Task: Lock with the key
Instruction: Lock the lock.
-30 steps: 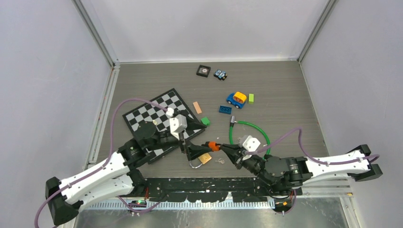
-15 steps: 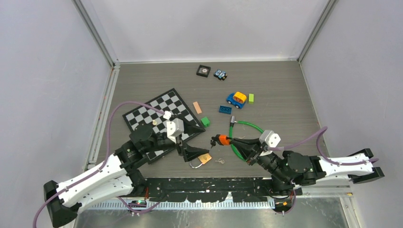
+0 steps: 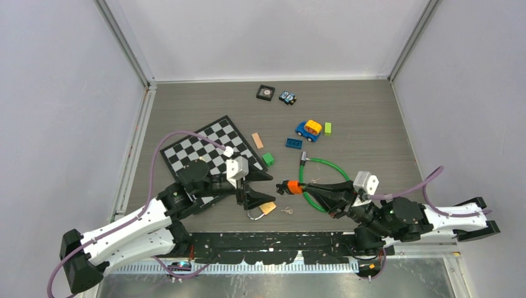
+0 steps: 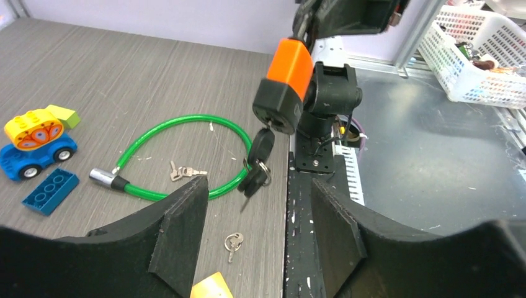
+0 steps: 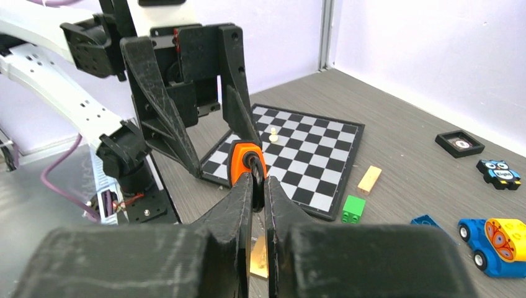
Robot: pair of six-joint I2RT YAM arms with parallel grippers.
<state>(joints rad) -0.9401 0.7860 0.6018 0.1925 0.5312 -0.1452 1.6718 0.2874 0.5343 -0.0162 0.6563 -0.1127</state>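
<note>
While the right pincer [image 5: 259, 186] is clamped tight on the black shackle of the orange padlock [image 4: 285, 84], the lock hangs in the air above the near part of the bench [image 3: 366, 118], body tilted, keyhole end downward. A black-headed key [image 4: 261, 148] sits in that keyhole, with another key dangling from its ring below. Facing it from the other side, the left pincer [image 3: 265, 188] stands with its fingers spread and nothing between them, close to the keys but not touching them. Just beneath the left pincer a brass padlock [image 3: 265, 209] lies on the bench, a small loose key pair [image 3: 286, 210] beside it. Behind the raised padlock lies a green cable lock [image 4: 186, 119], and a chessboard [image 3: 205, 146] lies behind the left arm.
</note>
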